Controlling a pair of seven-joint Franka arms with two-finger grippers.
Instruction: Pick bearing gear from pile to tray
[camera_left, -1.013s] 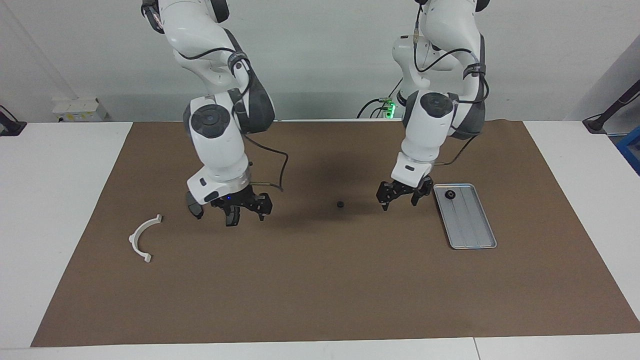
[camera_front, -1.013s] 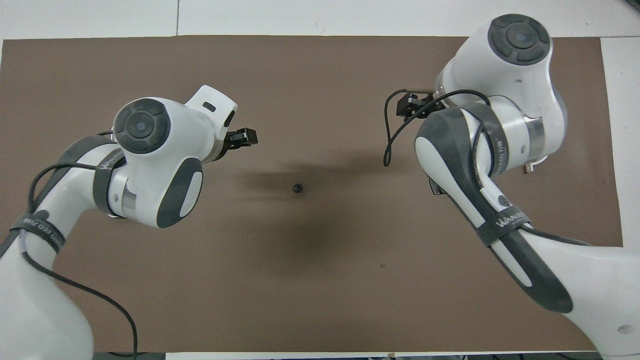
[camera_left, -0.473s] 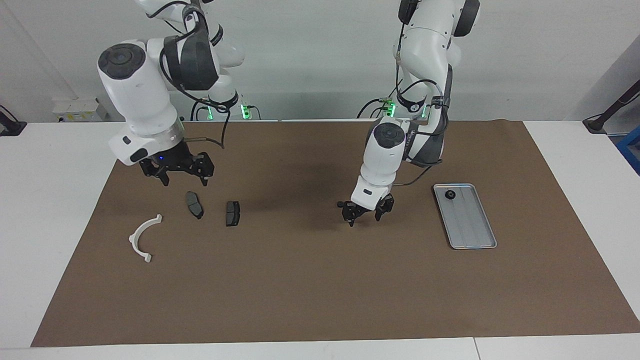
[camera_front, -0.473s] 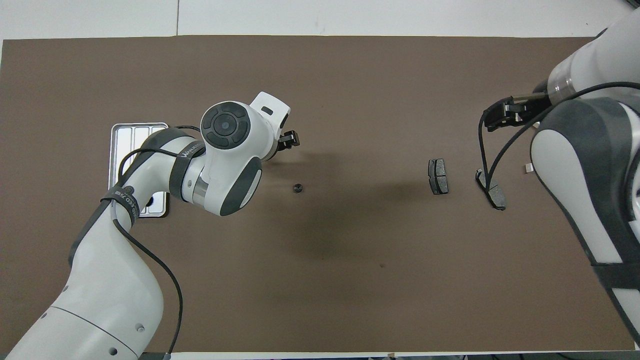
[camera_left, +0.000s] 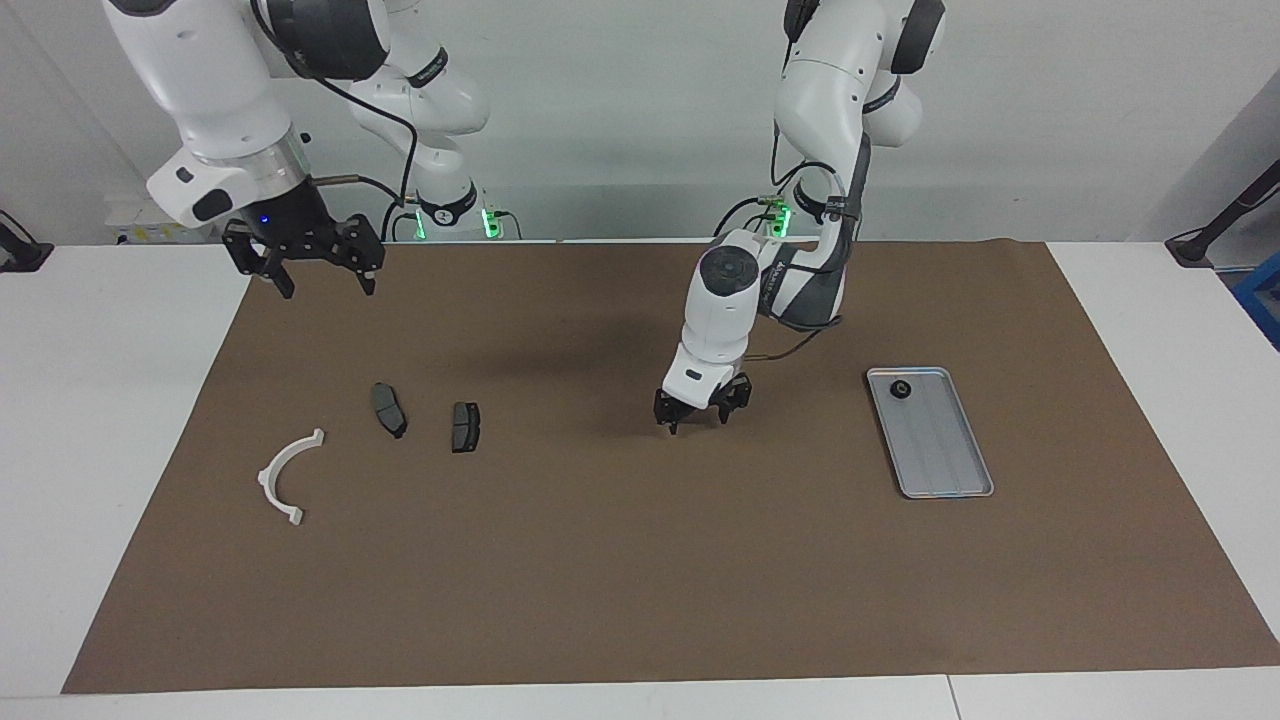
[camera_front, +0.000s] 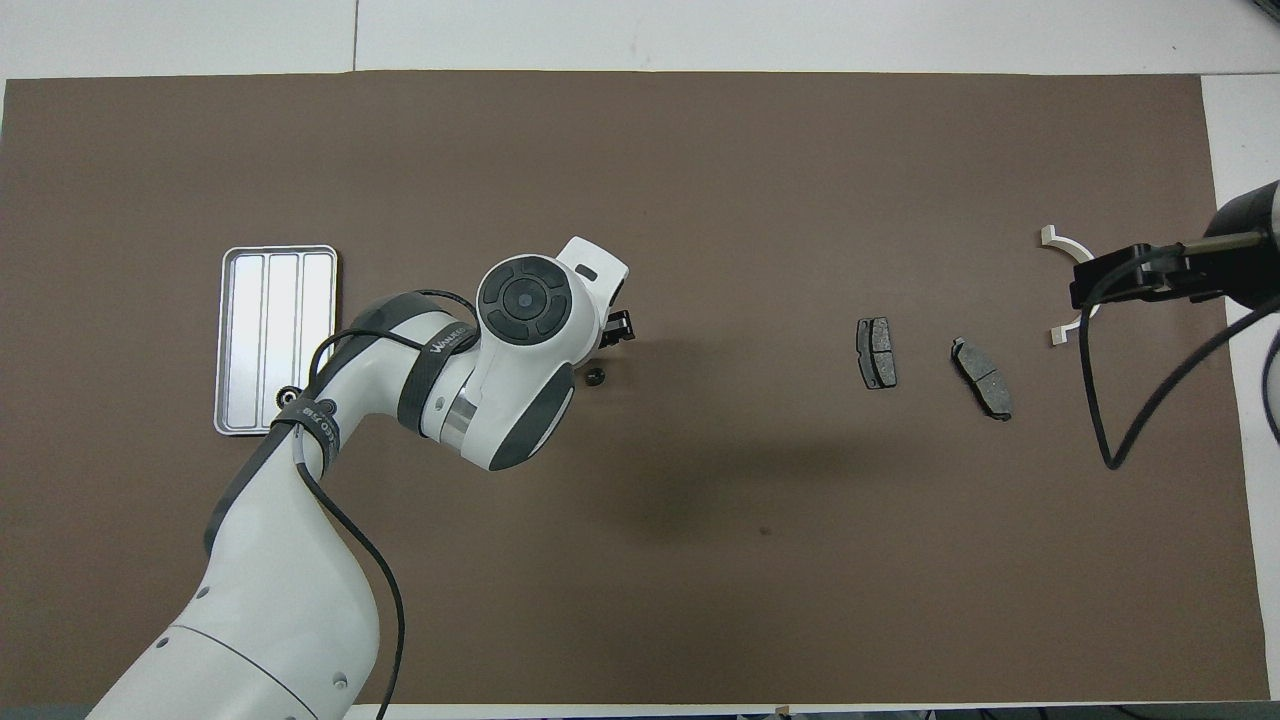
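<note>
A tiny black bearing gear lies on the brown mat mid-table. My left gripper is open and low over it; in the facing view the gripper hides the gear. One of its fingers shows past the wrist in the overhead view. The silver ribbed tray lies toward the left arm's end and holds another black gear. The pile's white half-ring bracket and two dark brake pads lie toward the right arm's end. My right gripper is open, empty and raised, over the mat's edge.
The brown mat covers most of the white table. In the overhead view the right gripper covers part of the bracket. The tray is partly crossed by the left arm.
The left gripper moved from beside the tray toward the loose gear and came down over it. The right arm rose and drew back from the brake pads, uncovering them.
</note>
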